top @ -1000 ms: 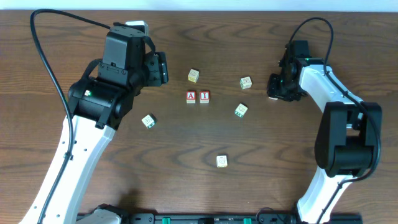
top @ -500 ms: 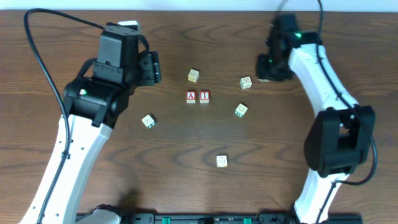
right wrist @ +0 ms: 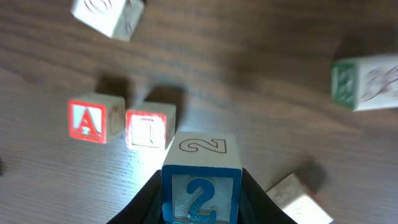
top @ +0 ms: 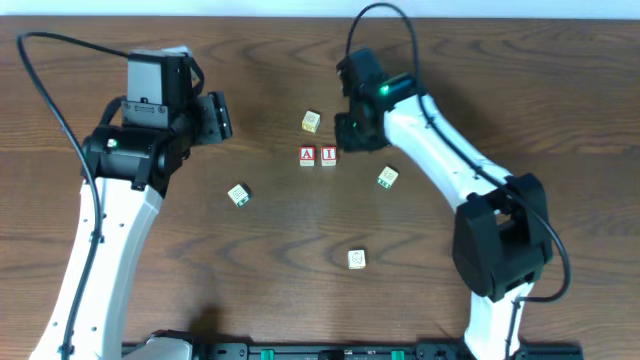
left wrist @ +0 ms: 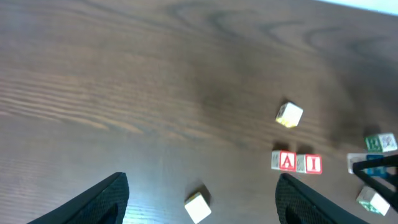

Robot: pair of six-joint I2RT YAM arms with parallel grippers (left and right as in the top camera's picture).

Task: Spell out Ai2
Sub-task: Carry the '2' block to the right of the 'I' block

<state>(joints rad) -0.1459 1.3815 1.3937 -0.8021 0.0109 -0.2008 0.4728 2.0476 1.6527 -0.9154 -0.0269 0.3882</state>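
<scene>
Overhead, the red A block (top: 307,155) and the red I block (top: 328,155) sit side by side, with a small gap between them, on the wooden surface (top: 280,260). The right gripper (top: 352,135) hangs just to the far right of the I block, and what it carries is hidden beneath it. The left gripper (top: 222,115) hovers well off to the left, away from the row. A pale block (top: 311,121) lies just beyond the row and a green-marked block (top: 388,178) lies to its near right. Left wrist: the left gripper's fingers (left wrist: 106,199) are spread wide and grasp nothing. Right wrist: the right gripper (right wrist: 202,208) is clenched on the blue 2 block (right wrist: 202,163), held just right of the I block; it is lifted off the surface.
</scene>
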